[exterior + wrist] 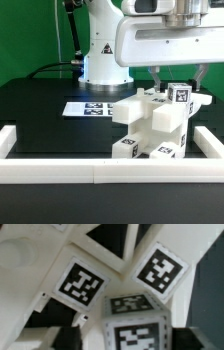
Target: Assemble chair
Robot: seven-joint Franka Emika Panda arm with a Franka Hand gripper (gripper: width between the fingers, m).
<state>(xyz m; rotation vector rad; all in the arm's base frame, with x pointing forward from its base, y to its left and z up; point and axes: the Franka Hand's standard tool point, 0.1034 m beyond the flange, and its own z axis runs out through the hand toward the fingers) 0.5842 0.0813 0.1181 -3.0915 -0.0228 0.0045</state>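
Chair: the chair [155,125] stands on the black table [40,110], partly built, a stack of chunky white blocks with square marker tags on several faces. It sits toward the exterior view's right, close behind the front rail.
Top part: a small tagged block [180,96] is at the highest point of the stack, directly under the arm.
Gripper: the gripper [178,82] is low over this top block, one dark finger on each side of it. The jaws look narrowed around it, but I cannot tell if they already press on it or only stand beside it.
Wrist view: tags [160,269] and white faces of the chair, very near; the dark fingers appear at the bottom edge, one on each side of the top block.
Around: the marker board [90,108] lies flat on the table behind the chair, apart from it. The white border rail [60,172] runs along the front and both sides.
Robot base: the base [103,55] is behind, well apart from the chair.
Risk: in my judgement, if the jaws close off-centre, the top block can tilt or twist in its seat. A sideways push can also shift the whole stack toward the front rail, because it seems only to rest on the table.
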